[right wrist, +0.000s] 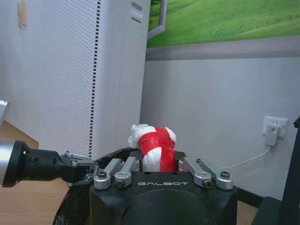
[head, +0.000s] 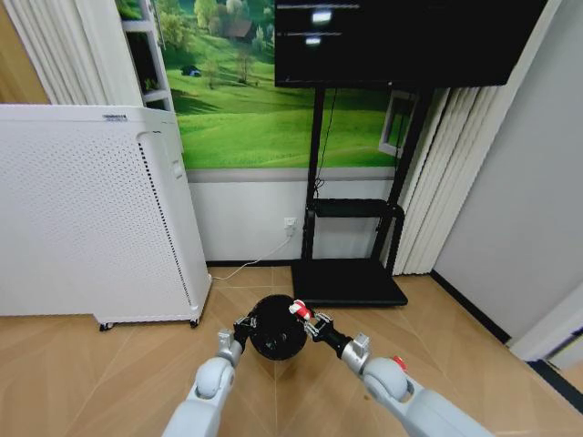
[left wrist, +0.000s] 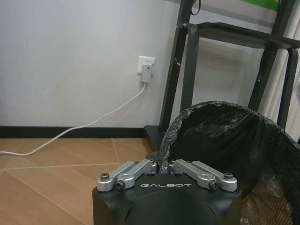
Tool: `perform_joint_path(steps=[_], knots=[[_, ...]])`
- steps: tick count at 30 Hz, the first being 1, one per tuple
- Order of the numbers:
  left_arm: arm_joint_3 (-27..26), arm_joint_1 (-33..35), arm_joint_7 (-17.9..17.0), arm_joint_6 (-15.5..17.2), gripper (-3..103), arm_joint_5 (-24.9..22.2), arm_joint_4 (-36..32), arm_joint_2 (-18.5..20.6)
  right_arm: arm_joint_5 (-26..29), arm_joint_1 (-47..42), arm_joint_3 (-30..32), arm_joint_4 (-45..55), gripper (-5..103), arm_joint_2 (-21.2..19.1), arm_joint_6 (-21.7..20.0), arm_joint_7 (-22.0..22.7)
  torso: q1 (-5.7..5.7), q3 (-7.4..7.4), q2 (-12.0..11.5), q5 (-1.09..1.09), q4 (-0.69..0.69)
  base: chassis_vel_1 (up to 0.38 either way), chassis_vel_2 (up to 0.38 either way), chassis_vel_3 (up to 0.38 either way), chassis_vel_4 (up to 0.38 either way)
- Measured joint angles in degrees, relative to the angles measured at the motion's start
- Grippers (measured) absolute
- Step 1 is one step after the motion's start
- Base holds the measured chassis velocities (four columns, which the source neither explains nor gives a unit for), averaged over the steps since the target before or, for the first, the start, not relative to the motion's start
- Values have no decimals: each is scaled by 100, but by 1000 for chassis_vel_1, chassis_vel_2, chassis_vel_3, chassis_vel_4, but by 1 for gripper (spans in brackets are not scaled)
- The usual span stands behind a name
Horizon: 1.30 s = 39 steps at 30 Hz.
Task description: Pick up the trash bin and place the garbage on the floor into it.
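The small black round mesh trash bin [left wrist: 234,140] is cut off by the left wrist picture's edge. The crumpled red-and-white wrapper's [right wrist: 156,149] lower part is hidden behind the right gripper [right wrist: 159,165] body.

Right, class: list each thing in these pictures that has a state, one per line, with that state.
Trash bin: upright, lined with a black bag, rim pinched by the left end effector.
Left end effector: shut on the bin's rim.
Right end effector: shut on the wrapper, at the bin's rim.
Red-and-white wrapper: crumpled, held above the bin.
TV: screen dark.
Wall socket: plug inserted.
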Motion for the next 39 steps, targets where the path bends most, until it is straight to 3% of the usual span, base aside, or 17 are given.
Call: perform_joint_path(steps=[7, 15, 16, 18, 19, 21, 25, 31, 34, 39], knots=[[263, -188, -33, -2, 4, 91, 234, -287, -269, 174, -192, -328, 32, 288, 173, -204, 0, 0, 0, 0, 0, 0, 0, 0, 0], [334, -247, -48, -3, 4, 106, 281, -332, -313, 242, -242, -434, 28, 326, 251, -203, 0, 0, 0, 0, 1, 0, 0, 0, 0], [335, -241, -48, -3, 4, 121, 284, -338, -311, 246, -243, -437, 37, 324, 227, -209, 0, 0, 0, 0, 0, 0, 0, 0, 0], [335, -231, -48, -2, 4, 127, 284, -340, -299, 248, -242, -437, 37, 323, 189, -214, 0, 0, 0, 0, 0, 0, 0, 0, 0], [336, -216, -46, -2, 4, 135, 285, -341, -278, 255, -235, -437, 42, 322, 137, -234, 0, 0, 0, 0, 0, 0, 0, 0, 0], [327, -208, -43, -2, 4, 139, 284, -339, -258, 281, -226, -437, 59, 317, 114, -269, 0, 0, 0, 0, 1, 0, 0, 0, 0], [317, -209, -41, -2, 4, 139, 283, -331, -250, 298, -226, -437, 65, 309, 106, -277, 0, 0, 0, 0, 1, 0, 0, 0, 0], [290, -209, -38, -3, 4, 136, 232, -317, -232, 288, -193, -392, 91, 318, 63, -229, 0, 0, 0, 0, 0, 0, 0, 0, 0], [238, -153, -38, -2, 4, 123, 112, -258, -162, 257, -46, -357, 99, 350, -25, -4, 0, 0, 0, -1, 0, 0, 0, 0, 0], [-56, 72, -39, 27, 4, 84, -265, 11, 14, 195, 413, -390, 100, 350, -220, 249, 0, -1, 0, -1, 0, 0, 0, 0, 0]])
